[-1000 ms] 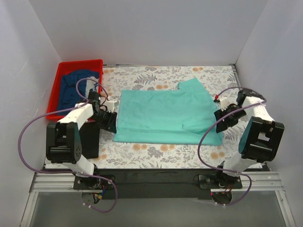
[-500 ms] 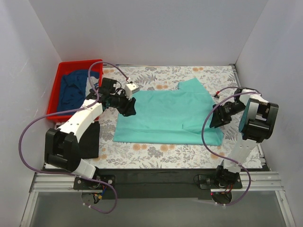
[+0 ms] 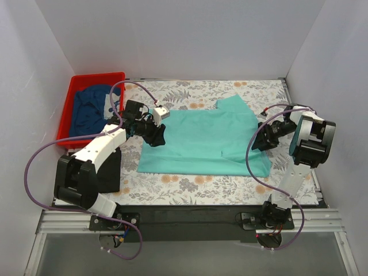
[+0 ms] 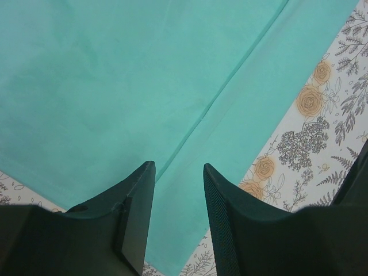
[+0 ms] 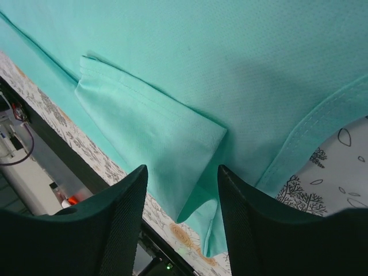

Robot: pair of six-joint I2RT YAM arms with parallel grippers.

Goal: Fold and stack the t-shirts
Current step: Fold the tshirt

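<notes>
One teal t-shirt lies spread flat mid-table on the floral cover. One navy t-shirt sits bunched in the single red bin at the far left. Two grippers, both with fingers parted and nothing between them, are at the teal cloth: the left gripper over its left edge, the right gripper over its right edge. One black block sits by the left arm — shirt or not, I cannot tell.

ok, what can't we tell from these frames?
- Navy shirt in the red bin: top view, too small to read any print; a cable crosses it.
- Teal shirt, part of left edge: top view, hidden under the left arm.
- Whether the right arm's jaws touch the cloth: wrist views don't settle it.
</notes>
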